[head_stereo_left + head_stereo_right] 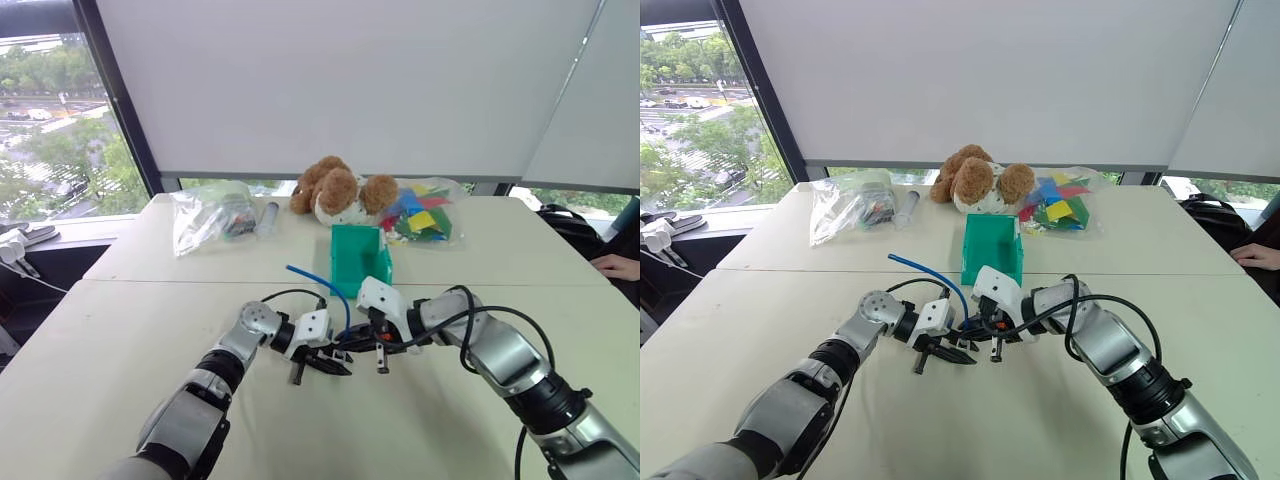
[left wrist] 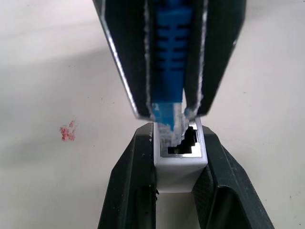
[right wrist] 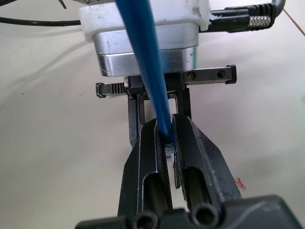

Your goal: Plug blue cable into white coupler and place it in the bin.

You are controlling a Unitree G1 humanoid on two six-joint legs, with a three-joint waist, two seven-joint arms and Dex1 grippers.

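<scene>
My left gripper [image 2: 177,139] is shut on the white coupler [image 2: 178,169], a small block whose open port faces the other gripper. My right gripper [image 3: 167,125] is shut on the blue cable [image 3: 143,52] just behind its clear plug [image 2: 170,128]. The plug's tip sits at the left side of the coupler's port, slightly off centre. In the head views both grippers meet just above the table's middle, left gripper [image 1: 322,364] and right gripper [image 1: 378,348]. The cable [image 1: 312,277] arcs up and away to the left. The teal bin [image 1: 358,258] stands just behind them.
A brown teddy bear [image 1: 335,190] sits behind the bin. A clear bag [image 1: 210,215] lies at the back left, and a bag of colourful pieces [image 1: 425,215] at the back right. A person's hand [image 1: 615,266] rests at the table's right edge. A red mark [image 2: 68,132] is on the tabletop.
</scene>
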